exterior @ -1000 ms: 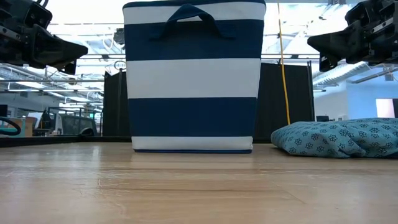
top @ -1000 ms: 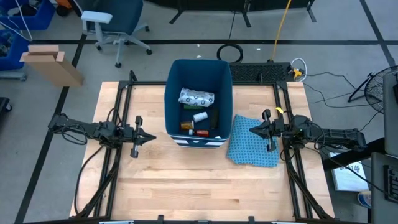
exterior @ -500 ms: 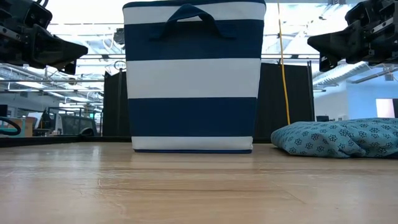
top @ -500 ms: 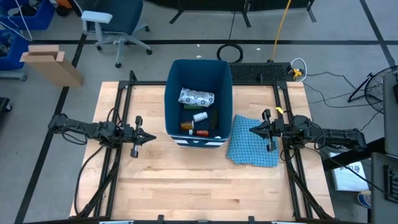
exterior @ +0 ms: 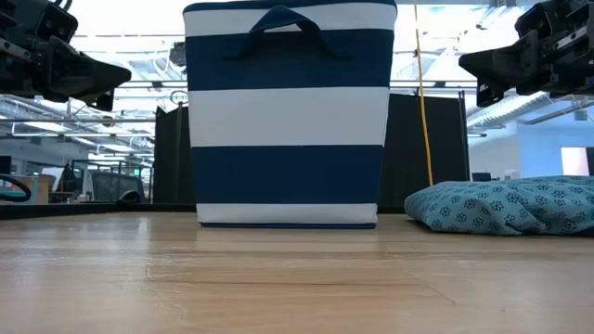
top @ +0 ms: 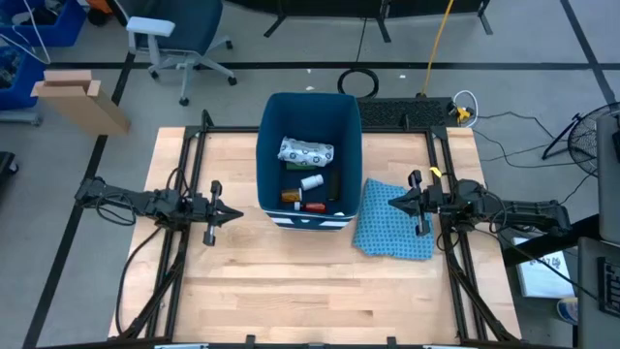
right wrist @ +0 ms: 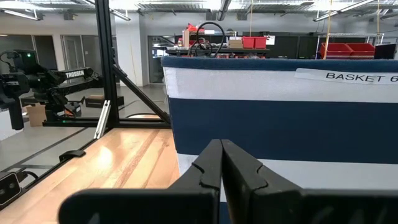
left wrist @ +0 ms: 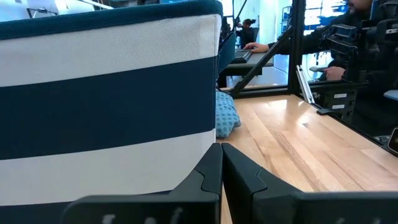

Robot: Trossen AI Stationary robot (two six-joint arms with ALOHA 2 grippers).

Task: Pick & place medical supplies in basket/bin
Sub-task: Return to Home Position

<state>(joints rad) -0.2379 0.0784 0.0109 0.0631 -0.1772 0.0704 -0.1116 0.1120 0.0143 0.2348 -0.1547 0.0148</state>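
The dark-blue basket (top: 308,160) with white bands stands at the table's far middle; the low view shows its striped wall (exterior: 288,116). Inside lie the white speckled packet (top: 305,150), a small white piece (top: 312,181), an orange bottle (top: 292,196) and a red-white tube (top: 314,206). My left gripper (top: 239,214) hovers shut, left of the basket, fingertips together (left wrist: 221,149). My right gripper (top: 391,203) hovers shut, right of the basket above the cloth, fingertips together (right wrist: 221,144).
A blue patterned cloth (top: 392,231) lies crumpled on the table right of the basket, under the right gripper. Black frame rails (top: 184,194) run along both table sides. Bare wood spreads across the near half (top: 310,291). People sit in the room beyond the table.
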